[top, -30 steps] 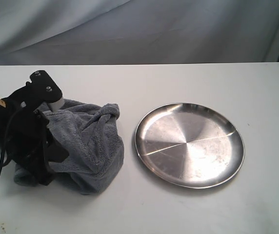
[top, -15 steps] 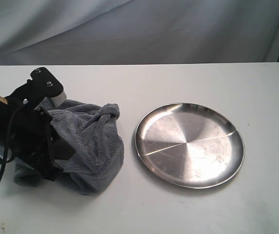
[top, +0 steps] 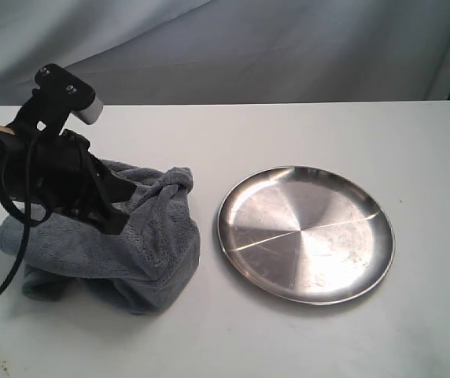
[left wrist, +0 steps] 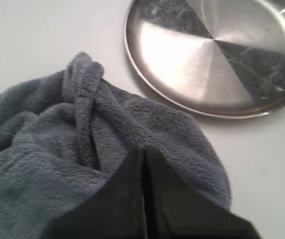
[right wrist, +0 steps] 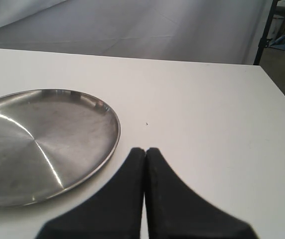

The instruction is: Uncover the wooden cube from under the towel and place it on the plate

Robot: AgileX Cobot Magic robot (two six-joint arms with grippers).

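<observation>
The desk (top: 327,134) is seen broad and flat under everything. On it the plate (top: 306,234) is laid face up, beyond the towel from the left pincer (top: 113,220), and just ahead of the right pincer (right wrist: 145,152), off to one side of its tips. Being round, it offers no long axis. A hard, slick, rigid landing surface is to be expected, and a block could slide or clatter if dropped there.

The towel (top: 150,236) is bunched in a soft heap directly under and ahead of the left pincer's tips, with a twisted ridge pointed away from those tips toward the plate. It is judged light, limp and grippy. A raised fold or the hem is best pinched, and the cloth should drape when lifted.

The left pincer is shown shut, tips against the plush; no fabric is nipped. The right pincer is shut on nothing.

The wooden cube is not seen at all. It is presumed hidden beneath the heap, so its facing cannot be given. Light, stiff handling is expected, with opposite flat faces to be taken.
</observation>
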